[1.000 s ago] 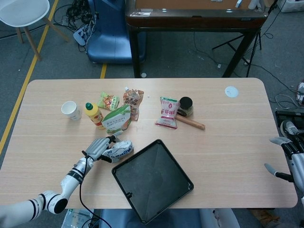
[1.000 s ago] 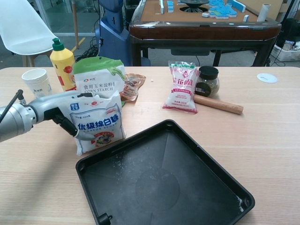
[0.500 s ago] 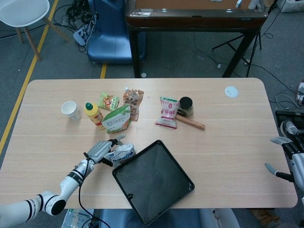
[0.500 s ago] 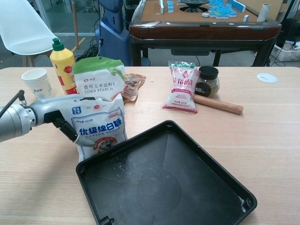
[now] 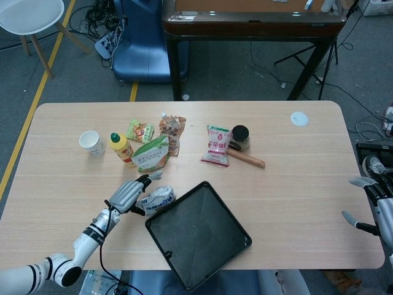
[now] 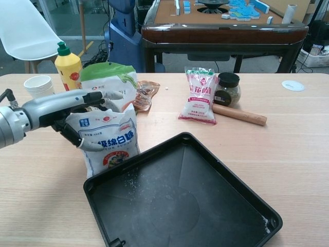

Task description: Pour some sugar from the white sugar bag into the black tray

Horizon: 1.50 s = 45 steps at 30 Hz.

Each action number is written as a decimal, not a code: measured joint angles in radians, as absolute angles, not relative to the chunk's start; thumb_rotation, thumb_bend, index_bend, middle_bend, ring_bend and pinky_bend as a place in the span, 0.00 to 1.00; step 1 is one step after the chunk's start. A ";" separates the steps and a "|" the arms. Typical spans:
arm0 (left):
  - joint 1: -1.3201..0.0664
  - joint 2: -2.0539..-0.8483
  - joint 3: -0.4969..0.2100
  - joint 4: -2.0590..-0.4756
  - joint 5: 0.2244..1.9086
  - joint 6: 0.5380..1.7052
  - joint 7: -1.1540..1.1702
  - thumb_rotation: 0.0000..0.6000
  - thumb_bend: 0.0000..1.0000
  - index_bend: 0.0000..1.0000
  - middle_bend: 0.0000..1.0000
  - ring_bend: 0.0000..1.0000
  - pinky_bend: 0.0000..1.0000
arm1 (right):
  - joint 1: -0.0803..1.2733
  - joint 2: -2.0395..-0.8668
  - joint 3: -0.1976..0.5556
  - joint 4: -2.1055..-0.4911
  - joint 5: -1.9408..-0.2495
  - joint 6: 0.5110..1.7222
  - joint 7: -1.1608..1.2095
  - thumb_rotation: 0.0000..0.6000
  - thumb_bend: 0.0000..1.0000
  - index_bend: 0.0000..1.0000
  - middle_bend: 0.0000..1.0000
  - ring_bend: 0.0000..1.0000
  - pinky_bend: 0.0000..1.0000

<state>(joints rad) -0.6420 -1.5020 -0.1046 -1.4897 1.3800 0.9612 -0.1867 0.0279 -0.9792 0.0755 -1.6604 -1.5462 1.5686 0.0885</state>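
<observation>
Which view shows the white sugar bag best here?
The chest view. There the white sugar bag stands close and upright at the black tray edge, its printed front readable, the left hand open around its top. In the head view the bag is small, seen from above, partly covered by the hand.

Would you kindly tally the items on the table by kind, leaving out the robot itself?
Bags and pouches: 5 (white sugar bag, corn starch bag, pink packet, two snack pouches)
Trays: 1 (black tray)
Bottles: 1
Jars: 1
Cups: 1
Rolling pins: 1
White discs: 1
Total: 11
</observation>
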 measured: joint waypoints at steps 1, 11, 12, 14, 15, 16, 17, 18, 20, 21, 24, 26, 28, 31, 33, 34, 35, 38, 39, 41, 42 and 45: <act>-0.639 -1.497 -0.102 -1.497 1.385 0.968 -0.185 1.00 0.15 0.00 0.13 0.09 0.33 | 0.028 -0.979 0.076 -1.660 -1.546 1.569 0.089 1.00 0.16 0.29 0.29 0.15 0.12; -0.613 -1.422 -0.083 -1.613 1.424 1.015 -0.172 1.00 0.15 0.00 0.11 0.06 0.31 | 0.028 -0.981 0.077 -1.652 -1.553 1.575 0.101 1.00 0.16 0.29 0.29 0.15 0.12; -0.610 -1.412 -0.081 -1.625 1.429 1.022 -0.169 1.00 0.15 0.00 0.11 0.06 0.30 | 0.028 -0.981 0.077 -1.651 -1.553 1.575 0.102 1.00 0.16 0.29 0.29 0.15 0.12; -0.603 -1.390 -0.079 -1.654 1.437 1.037 -0.163 1.00 0.15 0.00 0.11 0.06 0.30 | 0.029 -0.982 0.078 -1.649 -1.553 1.575 0.105 1.00 0.16 0.29 0.29 0.15 0.12; -0.599 -1.380 -0.078 -1.666 1.440 1.046 -0.160 1.00 0.15 0.00 0.11 0.06 0.30 | 0.030 -0.982 0.078 -1.648 -1.554 1.575 0.106 1.00 0.16 0.29 0.29 0.15 0.12; -0.595 -1.370 -0.078 -1.677 1.443 1.055 -0.158 1.00 0.15 0.00 0.11 0.05 0.30 | 0.030 -0.983 0.078 -1.648 -1.554 1.575 0.107 1.00 0.16 0.29 0.29 0.15 0.12; -0.589 -1.357 -0.079 -1.689 1.448 1.069 -0.154 1.00 0.15 0.00 0.11 0.06 0.30 | 0.031 -0.982 0.079 -1.647 -1.554 1.574 0.109 1.00 0.16 0.29 0.29 0.15 0.12; -0.584 -1.348 -0.079 -1.698 1.451 1.080 -0.152 1.00 0.15 0.00 0.11 0.05 0.30 | 0.032 -0.982 0.079 -1.647 -1.554 1.574 0.110 1.00 0.16 0.29 0.29 0.15 0.12; -0.573 -1.325 -0.080 -1.717 1.458 1.105 -0.148 1.00 0.15 0.00 0.11 0.06 0.30 | 0.034 -0.979 0.080 -1.647 -1.554 1.572 0.111 1.00 0.16 0.29 0.29 0.15 0.12; -0.564 -1.307 -0.081 -1.730 1.462 1.123 -0.147 1.00 0.15 0.00 0.11 0.06 0.30 | 0.035 -0.978 0.080 -1.648 -1.554 1.570 0.111 1.00 0.16 0.29 0.29 0.15 0.12; -0.532 -1.254 -0.084 -1.764 1.469 1.180 -0.146 1.00 0.15 0.00 0.11 0.05 0.30 | 0.040 -0.973 0.081 -1.650 -1.554 1.560 0.109 1.00 0.16 0.29 0.29 0.15 0.12; -0.501 -1.219 -0.084 -1.784 1.473 1.229 -0.144 1.00 0.15 0.00 0.11 0.05 0.30 | 0.045 -0.968 0.081 -1.652 -1.552 1.550 0.108 1.00 0.16 0.29 0.29 0.15 0.12; -0.468 -1.190 -0.081 -1.800 1.475 1.275 -0.137 1.00 0.15 0.00 0.11 0.05 0.30 | 0.049 -0.966 0.080 -1.654 -1.551 1.540 0.107 1.00 0.17 0.29 0.29 0.15 0.12; -0.404 -1.150 -0.073 -1.815 1.469 1.354 -0.108 1.00 0.15 0.03 0.11 0.06 0.30 | 0.058 -0.963 0.077 -1.657 -1.548 1.516 0.110 1.00 0.19 0.29 0.29 0.15 0.12; -0.357 -1.126 -0.065 -1.821 1.454 1.401 -0.074 1.00 0.15 0.06 0.11 0.06 0.30 | 0.067 -0.961 0.074 -1.658 -1.547 1.495 0.112 1.00 0.20 0.29 0.29 0.15 0.12; -0.340 -1.119 -0.062 -1.822 1.447 1.417 -0.057 1.00 0.15 0.07 0.11 0.06 0.30 | 0.073 -0.960 0.072 -1.660 -1.548 1.483 0.110 1.00 0.21 0.29 0.29 0.15 0.12; -0.321 -1.113 -0.058 -1.821 1.439 1.437 -0.032 1.00 0.15 0.08 0.11 0.06 0.30 | 0.078 -0.960 0.071 -1.662 -1.550 1.475 0.108 1.00 0.21 0.29 0.29 0.15 0.12; -0.282 -1.113 -0.050 -1.810 1.424 1.485 0.035 1.00 0.15 0.09 0.11 0.06 0.30 | 0.093 -0.964 0.064 -1.665 -1.564 1.457 0.105 1.00 0.21 0.29 0.29 0.15 0.12; -0.268 -1.117 -0.047 -1.804 1.422 1.505 0.055 1.00 0.15 0.09 0.11 0.06 0.30 | 0.097 -0.967 0.062 -1.665 -1.569 1.452 0.104 1.00 0.21 0.29 0.29 0.15 0.12; -0.232 -1.132 -0.040 -1.785 1.419 1.553 0.096 1.00 0.15 0.10 0.11 0.06 0.30 | 0.105 -0.975 0.057 -1.661 -1.581 1.442 0.105 1.00 0.21 0.29 0.29 0.15 0.12; -0.216 -1.142 -0.037 -1.774 1.419 1.574 0.110 1.00 0.15 0.10 0.11 0.06 0.30 | 0.109 -0.980 0.054 -1.658 -1.585 1.438 0.106 1.00 0.21 0.29 0.29 0.15 0.12; -0.163 -1.185 -0.024 -1.733 1.424 1.634 0.130 1.00 0.15 0.10 0.11 0.06 0.30 | 0.115 -0.992 0.047 -1.650 -1.595 1.430 0.109 1.00 0.21 0.29 0.29 0.15 0.12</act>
